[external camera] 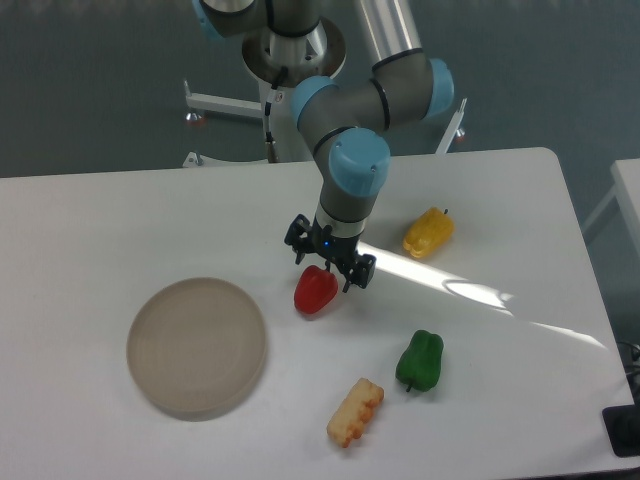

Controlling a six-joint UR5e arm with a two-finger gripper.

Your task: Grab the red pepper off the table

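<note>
A white table (120, 210) is seen filling most of the frame. Near the centre, the gripper (329, 266) is positioned directly over the red pepper (316, 289), its fingers spread on either side of the pepper's top. A yellow pepper (428, 232) is seen to the right, a green pepper (420, 360) at lower right, a tan plate (197, 347) at lower left, and a crinkled yellow piece (355, 412) at the bottom.

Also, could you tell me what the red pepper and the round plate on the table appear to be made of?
The red pepper looks like moulded plastic: smooth, evenly red, with a soft shine, though rubber can't be ruled out. The round plate seems matte and greyish-beige, with faint concentric rings and no gloss; it could be wood, ceramic or plastic, and the view doesn't settle which.
</note>
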